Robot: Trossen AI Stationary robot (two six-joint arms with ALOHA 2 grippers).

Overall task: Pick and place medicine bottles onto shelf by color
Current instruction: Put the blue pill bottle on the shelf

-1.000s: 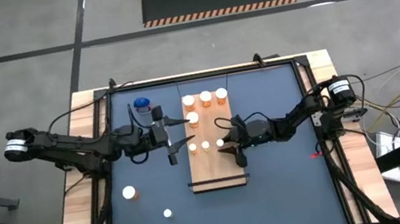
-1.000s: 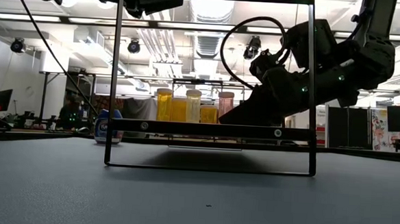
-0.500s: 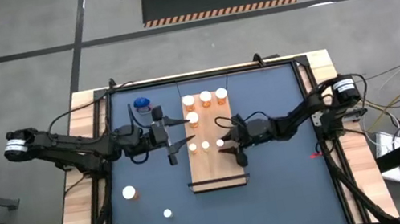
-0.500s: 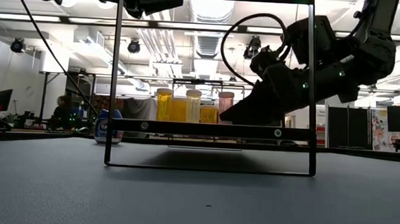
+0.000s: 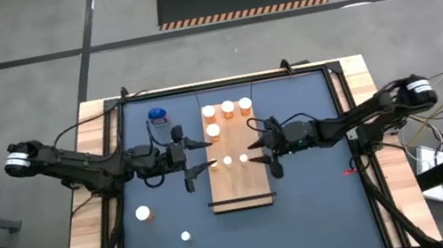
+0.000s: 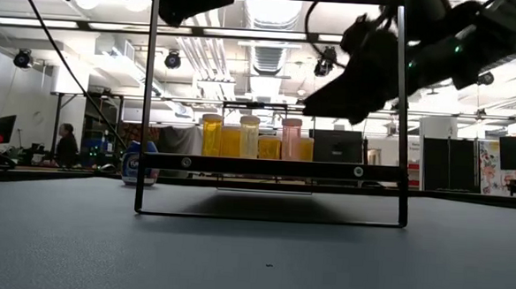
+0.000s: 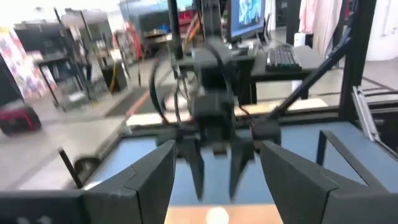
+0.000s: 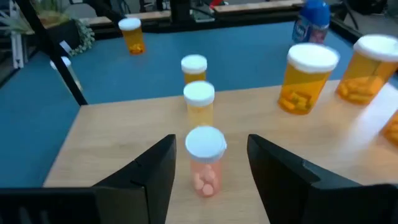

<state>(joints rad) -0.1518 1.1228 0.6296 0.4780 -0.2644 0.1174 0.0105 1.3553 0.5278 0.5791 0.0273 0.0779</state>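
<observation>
High view shows the blue surface (image 5: pixel 324 197) carrying the wooden shelf (image 5: pixel 242 194) at its middle, with both arms reaching in from either side. Left gripper (image 5: pixel 200 156) hovers at the shelf's left edge, jaws spread and empty. Right gripper (image 5: pixel 256 151) hangs over the shelf's right part, jaws apart around a small pink-filled bottle (image 8: pixel 206 157) without touching it. Four large amber bottles (image 5: pixel 227 108) stand at the shelf's far end and three small ones (image 5: pixel 228 161) form a row mid-board. One blue bottle (image 5: pixel 157 117) and two loose bottles, one amber and one clear, sit off the shelf
</observation>
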